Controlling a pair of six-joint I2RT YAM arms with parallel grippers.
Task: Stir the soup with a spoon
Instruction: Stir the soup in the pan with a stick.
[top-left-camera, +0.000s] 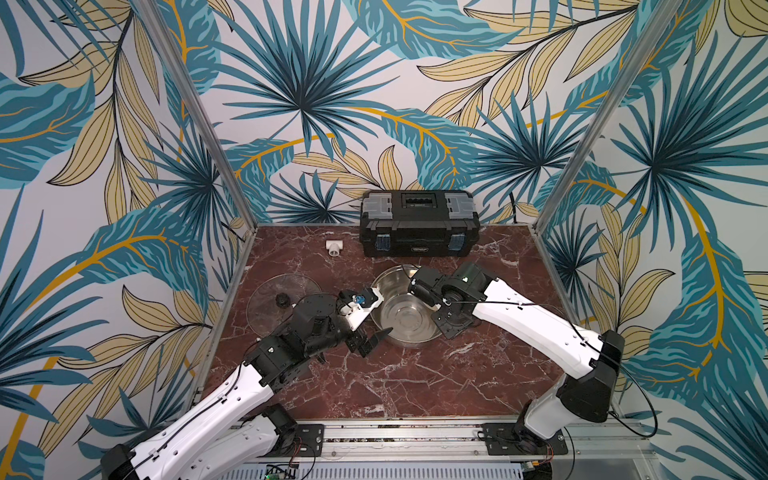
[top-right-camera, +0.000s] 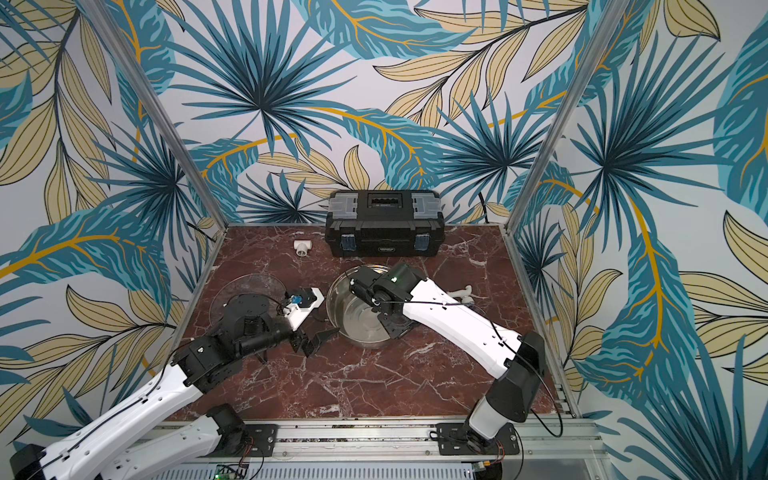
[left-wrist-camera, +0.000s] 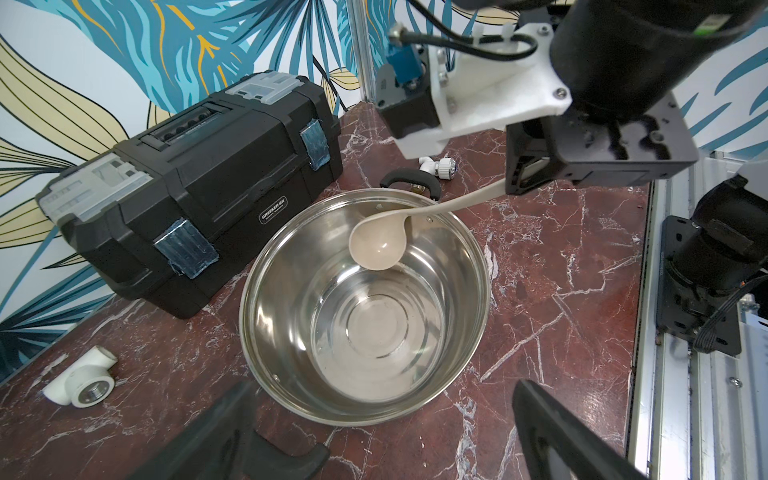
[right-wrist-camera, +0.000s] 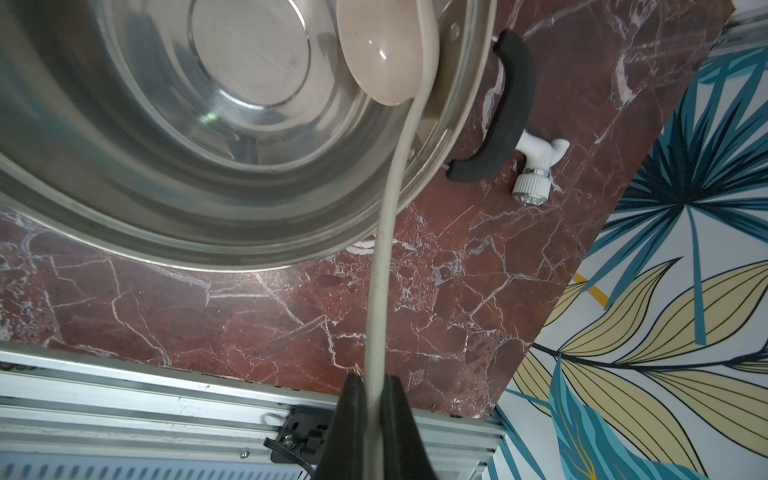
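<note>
We grip the spoon high on its thin handle, right jaws clamped; it looks light, stiff, slightly slick. Left jaws stand apart beside the pot.

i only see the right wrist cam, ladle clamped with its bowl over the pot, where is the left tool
Observer: The left tool is open and empty. It sits just outside the pot rim, across from the ladle.
Operator: lid out of the way
Observer: Yes. The glass lid lies flat on the table, to the left of the pot.
Operator: anything behind the pot
Observer: A closed black toolbox stands at the back edge, apart from the pot.
</note>
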